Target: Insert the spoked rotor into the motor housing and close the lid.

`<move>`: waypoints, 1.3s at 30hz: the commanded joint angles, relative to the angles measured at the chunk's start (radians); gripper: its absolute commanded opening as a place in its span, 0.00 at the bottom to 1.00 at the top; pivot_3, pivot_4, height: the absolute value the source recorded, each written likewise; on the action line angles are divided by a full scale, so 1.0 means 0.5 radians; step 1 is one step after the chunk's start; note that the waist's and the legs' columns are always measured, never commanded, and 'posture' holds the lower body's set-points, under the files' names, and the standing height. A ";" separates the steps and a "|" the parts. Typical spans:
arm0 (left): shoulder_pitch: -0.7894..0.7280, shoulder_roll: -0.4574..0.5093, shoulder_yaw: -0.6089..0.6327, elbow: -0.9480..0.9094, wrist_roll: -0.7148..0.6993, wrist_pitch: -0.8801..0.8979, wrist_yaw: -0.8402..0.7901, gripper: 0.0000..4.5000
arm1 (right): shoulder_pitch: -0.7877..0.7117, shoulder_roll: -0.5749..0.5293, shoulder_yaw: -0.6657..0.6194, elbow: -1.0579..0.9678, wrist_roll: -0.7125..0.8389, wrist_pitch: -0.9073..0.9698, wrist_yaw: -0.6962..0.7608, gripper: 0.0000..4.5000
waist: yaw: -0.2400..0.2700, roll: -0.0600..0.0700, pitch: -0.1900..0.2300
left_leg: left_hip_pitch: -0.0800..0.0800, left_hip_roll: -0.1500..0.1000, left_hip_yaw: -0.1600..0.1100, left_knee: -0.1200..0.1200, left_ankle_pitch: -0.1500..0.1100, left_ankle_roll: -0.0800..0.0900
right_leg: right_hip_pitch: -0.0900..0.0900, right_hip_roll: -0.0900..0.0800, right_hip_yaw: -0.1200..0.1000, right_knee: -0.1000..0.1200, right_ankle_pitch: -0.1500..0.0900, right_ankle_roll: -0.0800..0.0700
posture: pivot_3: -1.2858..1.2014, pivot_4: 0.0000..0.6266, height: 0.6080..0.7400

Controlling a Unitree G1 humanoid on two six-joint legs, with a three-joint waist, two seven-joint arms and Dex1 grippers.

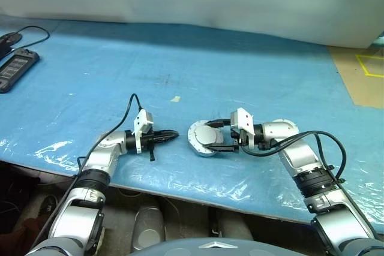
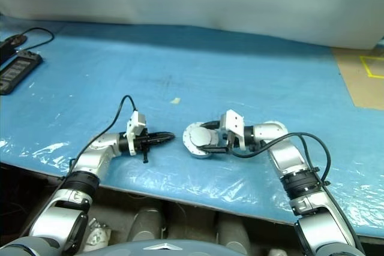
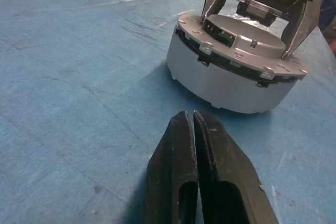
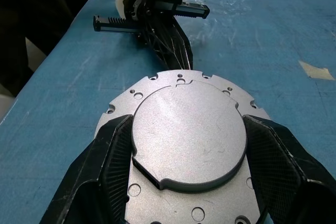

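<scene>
Lid (image 4: pixel 188 137), plain grey face up, is sitting closed on top of the motor housing (image 3: pixel 231 80), which is standing on the blue table (image 1: pixel 240 70) near the table's front edge. The right claw (image 4: pixel 188 145) is reaching in from the robot's right, its 2 black fingers (image 4: pixel 107 166) straddling the raised round centre of the lid, 1 on each side, close against its rim; whether they are pressing it or just clear of it I cannot tell. The left claw (image 1: pixel 170 136) is lying level just beside the housing on the robot's left, clenched with its 2 fingers pressed together on nothing, tips pointing at the housing's side wall with a small gap of bare blue between. Behind the housing the table is stretching wide and open toward the far edge. A scrap of pale tape (image 1: pixel 175 98) is lying well behind the claws, and a dark device with cable (image 1: pixel 17 67) is resting at the far left edge.
</scene>
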 commanded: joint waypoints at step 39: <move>0.046 0.002 -0.007 -0.104 -0.007 0.053 0.040 0.02 | -0.050 -0.042 0.046 0.008 -0.122 0.119 -0.060 0.65 | -0.004 0.000 0.000 | 0.001 0.000 0.000 -0.001 0.000 0.000 | 0.000 0.000 0.000 0.000 0.000 0.000 | 0.52 0.24 1.00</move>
